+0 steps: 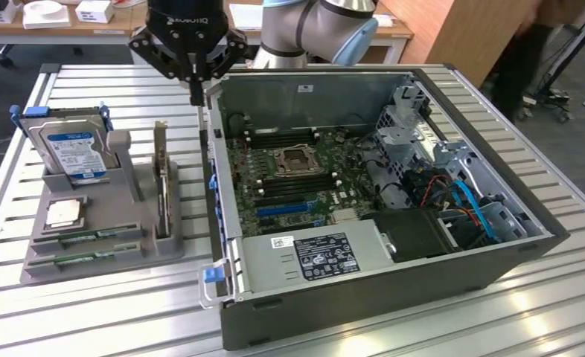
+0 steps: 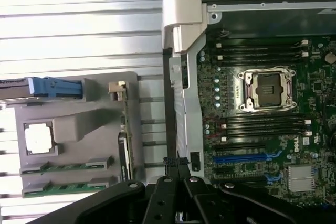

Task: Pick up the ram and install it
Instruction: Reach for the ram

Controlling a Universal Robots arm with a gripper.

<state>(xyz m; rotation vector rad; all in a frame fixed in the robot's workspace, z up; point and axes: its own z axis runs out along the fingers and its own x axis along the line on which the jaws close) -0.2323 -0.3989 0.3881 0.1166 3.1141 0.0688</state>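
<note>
Two green ram sticks lie in slots at the front of the grey holder: one ram just behind the other ram. My black gripper hangs above the gap between the holder and the open computer case, over the case's wall on the exterior view's left. Its fingers are shut together with nothing between them, well away from the sticks. On the motherboard, dark memory slots lie on both sides of the bare CPU socket.
The holder also carries a silver hard drive, an upright expansion card and a square processor. A power supply and cables fill the case's near side. A person stands at the exterior view's far right.
</note>
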